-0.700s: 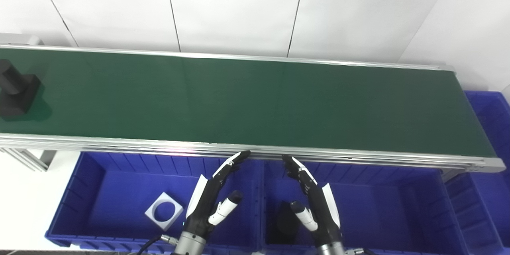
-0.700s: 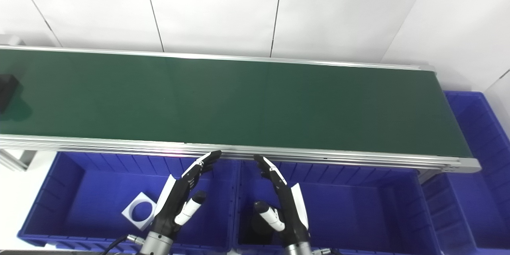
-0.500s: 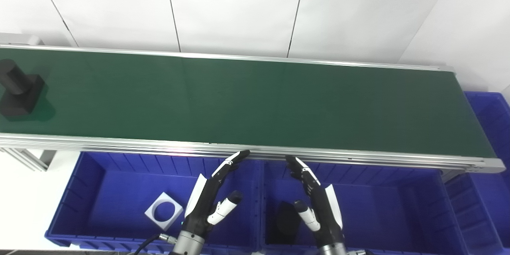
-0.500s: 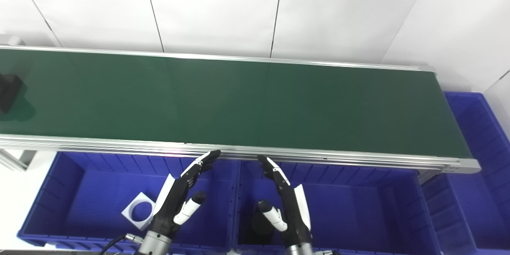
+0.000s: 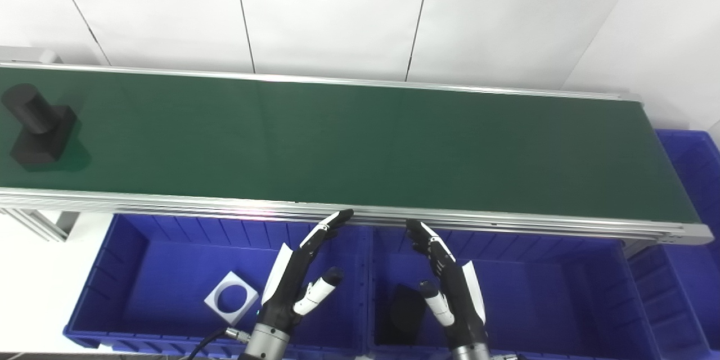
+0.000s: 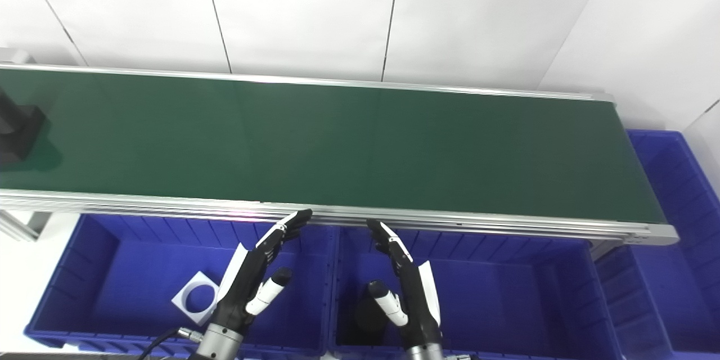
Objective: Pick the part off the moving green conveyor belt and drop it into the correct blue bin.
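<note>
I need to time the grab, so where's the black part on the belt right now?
The black part sits at the far left end of the belt, well left of both hands.

The left hand [image 5: 298, 281] and right hand [image 5: 450, 284] stayed side by side, palms facing each other, fingers extended and spread (neither held anything).

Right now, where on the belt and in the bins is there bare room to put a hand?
The green belt is bare from the black part at its left end to its right end. The middle bin is free right of the dark part. The left bin is bare around the white square plate.
</note>
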